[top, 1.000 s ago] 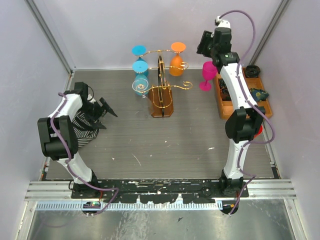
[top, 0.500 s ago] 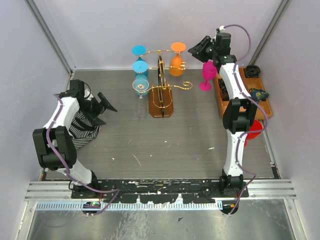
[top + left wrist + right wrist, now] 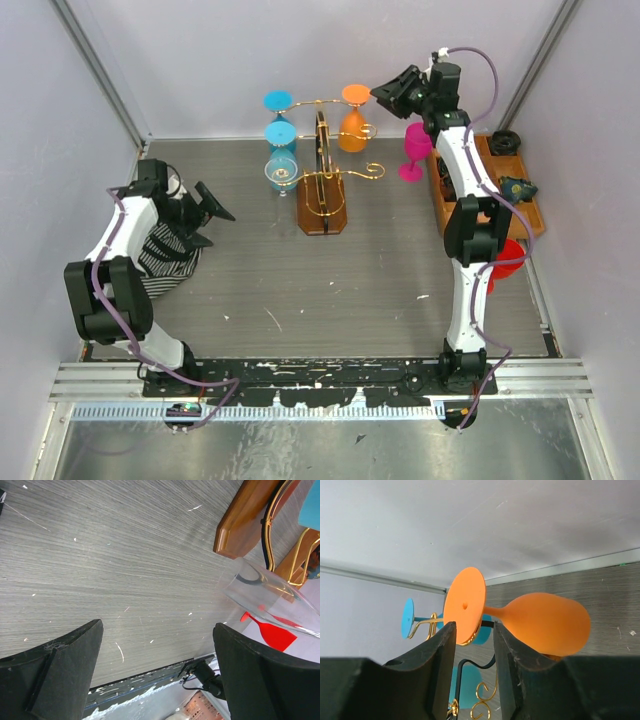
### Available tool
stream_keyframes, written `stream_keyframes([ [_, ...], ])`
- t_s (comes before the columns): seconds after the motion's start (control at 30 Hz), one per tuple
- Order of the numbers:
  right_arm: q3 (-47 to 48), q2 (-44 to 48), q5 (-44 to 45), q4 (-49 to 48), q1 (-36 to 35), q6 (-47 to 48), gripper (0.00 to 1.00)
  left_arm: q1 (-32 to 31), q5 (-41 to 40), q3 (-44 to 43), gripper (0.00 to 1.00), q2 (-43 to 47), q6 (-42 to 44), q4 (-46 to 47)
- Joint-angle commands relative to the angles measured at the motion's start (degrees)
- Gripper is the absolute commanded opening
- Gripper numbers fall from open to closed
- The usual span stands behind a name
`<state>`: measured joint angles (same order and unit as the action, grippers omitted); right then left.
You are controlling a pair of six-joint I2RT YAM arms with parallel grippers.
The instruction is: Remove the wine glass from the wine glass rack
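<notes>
The wine glass rack (image 3: 322,190), gold wire on a brown wooden base, stands at the back middle. An orange wine glass (image 3: 352,128) hangs from it upside down, with two blue glasses (image 3: 280,133) and a clear glass (image 3: 281,173). My right gripper (image 3: 385,96) is open just right of the orange foot. In the right wrist view its jaws (image 3: 474,630) stand narrowly apart on either side of the orange foot's (image 3: 465,605) lower rim, with the bowl (image 3: 545,622) to the right. My left gripper (image 3: 210,213) is open and empty, low at the left (image 3: 157,625).
A pink glass (image 3: 412,150) stands upright on the table right of the rack. An orange-brown compartment tray (image 3: 452,215) with dark parts lies along the right wall, with a red object (image 3: 505,255) by it. A striped cloth (image 3: 165,255) lies at the left.
My right gripper has come down and moved left, from above the pink glass to the orange glass's foot. My left arm has shifted slightly.
</notes>
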<state>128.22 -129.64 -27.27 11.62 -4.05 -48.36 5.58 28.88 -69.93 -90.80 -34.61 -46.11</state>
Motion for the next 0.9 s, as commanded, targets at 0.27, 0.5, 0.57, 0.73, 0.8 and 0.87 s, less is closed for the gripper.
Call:
stream_keyframes([
  [0.27, 5.0, -3.1, -1.1, -4.9, -0.1, -2.9, 0.40, 0.3, 1.5, -0.1, 0.98, 0.9, 0.1, 0.3],
  [0.5, 5.5, -4.8, -1.6, -7.7, -0.3, -5.0, 0.38, 0.3, 1.5, -0.2, 0.98, 0.7, 0.2, 0.2],
  [0.57, 5.4, -5.1, -1.7, -8.4, -0.3, -5.5, 0.37, 0.2, 1.5, -0.1, 0.98, 0.5, 0.2, 0.2],
  [0.73, 5.3, -5.5, -2.1, -10.5, -0.4, -6.8, 0.37, 0.2, 1.4, -0.1, 0.98, 0.2, 0.3, 0.1],
  [0.8, 5.5, -5.7, -2.4, -11.2, -0.4, -7.4, 0.37, 0.3, 1.2, -0.1, 0.98, -0.1, 0.4, 0.0],
  [0.87, 5.6, -6.1, -2.6, -11.6, -0.4, -8.0, 0.37, 0.2, 1.2, -0.1, 0.98, -0.4, 0.4, -0.1],
])
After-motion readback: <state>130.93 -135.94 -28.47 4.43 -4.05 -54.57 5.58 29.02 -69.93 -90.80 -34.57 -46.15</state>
